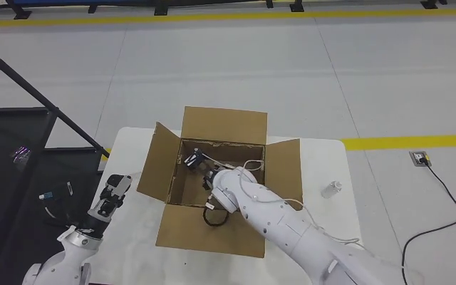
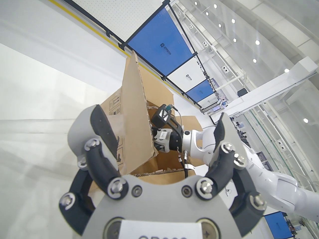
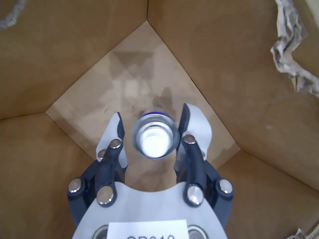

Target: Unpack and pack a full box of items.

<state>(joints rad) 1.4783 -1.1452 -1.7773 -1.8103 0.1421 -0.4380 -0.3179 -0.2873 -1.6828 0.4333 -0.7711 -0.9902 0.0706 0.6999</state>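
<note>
An open cardboard box (image 1: 224,125) stands in the middle of the white table (image 1: 324,164). My right arm (image 1: 242,196) goes down into it. Inside, a metal can with a silver top (image 3: 154,139) stands upright on the box floor (image 3: 99,95). My right gripper (image 3: 152,111) is open around the can, one finger on each side, with a small gap at one finger. My left gripper (image 1: 115,187) hovers over the table just outside the box's left flap (image 2: 135,115), open and holding nothing (image 2: 159,114).
A small clear bottle (image 1: 331,189) lies on the table right of the box. A torn cardboard edge runs along the top of one inner wall. Dark equipment (image 1: 35,178) stands left of the table.
</note>
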